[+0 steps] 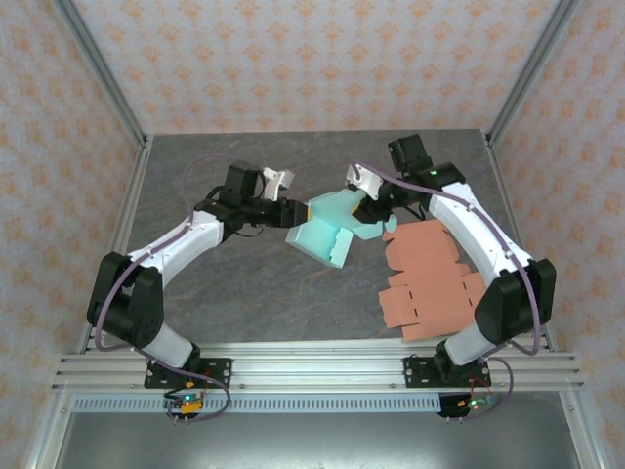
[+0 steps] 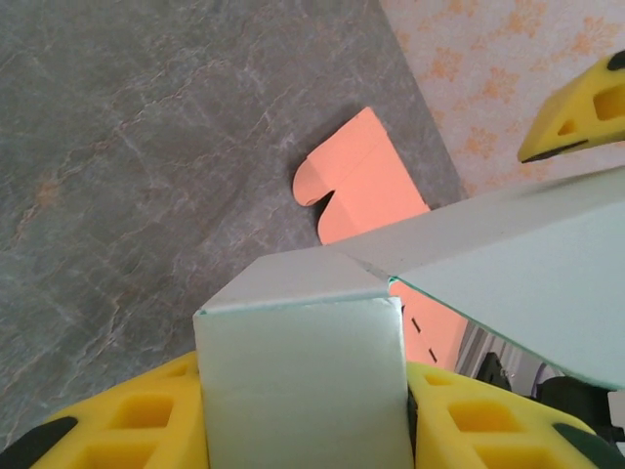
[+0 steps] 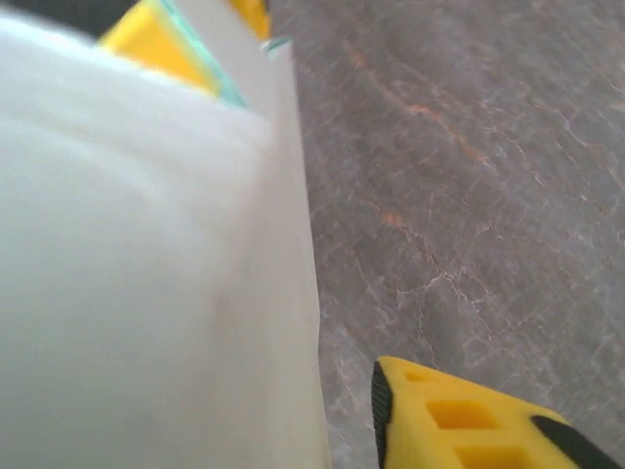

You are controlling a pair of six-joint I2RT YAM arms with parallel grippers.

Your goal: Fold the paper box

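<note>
Nearest on the left wrist cam: left claw's (image 2: 303, 420) yellow fingers (image 2: 137, 425), one either side of a folded corner of the mint paper box (image 2: 298, 371), both pressed against it. I read that claw as closed partway down onto the box and holding it. The box's bigger panel runs up and to the right from that corner, tilted, pale face toward the cam. On the right wrist cam the box is a blurred pale sheet on the left. One finger (image 3: 469, 425) of the right claw (image 1: 369, 202) sits low right, with a strip of bare table (image 3: 469, 195) between it and the paper. Its other finger is hidden behind the sheet. From the left wrist cam, a yellow finger (image 2: 576, 107) of that claw hangs just above the panel edge, apart from it. I call the right claw spread, gripping nothing, with the panel standing in its gap. Top cam: arm bases sit on the rail (image 1: 312, 366) at the near edge. Beyond that an orange blank (image 1: 430, 283) lies flat on the table right of centre, beside the right arm. Farther out, mid-table, the box sits between the two claws, with the left claw at its left edge and the right claw at its upper right. Its lower corner points down toward the table; I can't tell whether it touches. Patterned wall (image 1: 312, 59) at the back.
</note>
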